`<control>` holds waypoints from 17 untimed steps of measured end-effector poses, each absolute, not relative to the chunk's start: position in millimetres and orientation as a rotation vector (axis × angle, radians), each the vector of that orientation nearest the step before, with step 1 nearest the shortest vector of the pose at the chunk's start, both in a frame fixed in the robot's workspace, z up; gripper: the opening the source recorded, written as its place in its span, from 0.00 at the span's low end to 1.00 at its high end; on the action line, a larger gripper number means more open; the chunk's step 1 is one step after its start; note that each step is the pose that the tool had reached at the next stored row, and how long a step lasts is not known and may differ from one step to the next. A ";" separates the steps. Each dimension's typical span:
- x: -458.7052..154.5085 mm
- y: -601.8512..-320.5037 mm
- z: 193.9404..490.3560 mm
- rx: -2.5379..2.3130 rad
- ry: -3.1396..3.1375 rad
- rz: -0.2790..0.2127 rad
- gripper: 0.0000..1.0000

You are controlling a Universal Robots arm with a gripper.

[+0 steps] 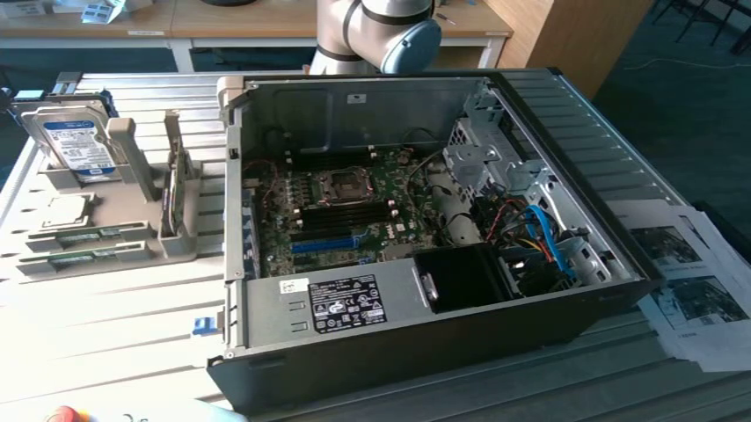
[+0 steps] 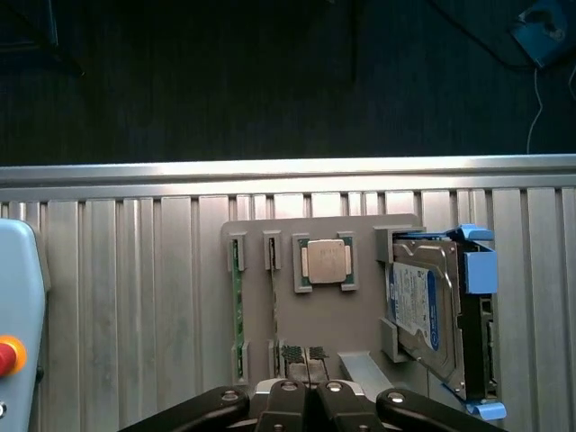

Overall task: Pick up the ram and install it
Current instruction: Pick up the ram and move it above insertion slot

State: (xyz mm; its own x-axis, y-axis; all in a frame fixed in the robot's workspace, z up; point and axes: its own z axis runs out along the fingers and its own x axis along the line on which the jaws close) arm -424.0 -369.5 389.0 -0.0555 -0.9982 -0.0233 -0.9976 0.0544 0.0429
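Overhead, the gripper [image 2: 305, 354], pressed shut and empty, hovers near the ram [image 2: 238, 310] in its holder [image 2: 324, 319]; pick-up not yet begun, demanding spread jaws.

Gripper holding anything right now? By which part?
Nothing is held. The gripper is shut with nothing between its fingers. The long thin green ram stick sits in the grey plastic parts holder, apart from it.

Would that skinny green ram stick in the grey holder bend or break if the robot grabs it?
Probably stiff, not floppy: the ram stands straight on its edge between the grey holder's clips. It looks thin, so likely light, and maybe fragile if squeezed hard. Set down on edge without the slot, it would likely tip.
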 end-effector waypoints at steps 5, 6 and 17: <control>-424.0 -369.5 389.0 2.151 -2.271 -0.074 0.10; -424.0 -369.5 389.0 2.153 -2.270 -0.074 0.10; -424.5 -369.5 389.0 2.156 -2.269 -0.071 0.10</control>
State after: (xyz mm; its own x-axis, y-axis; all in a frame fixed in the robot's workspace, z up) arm -424.5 -369.5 389.0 -0.0513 -0.9984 -0.0234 -0.9979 0.0503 0.0401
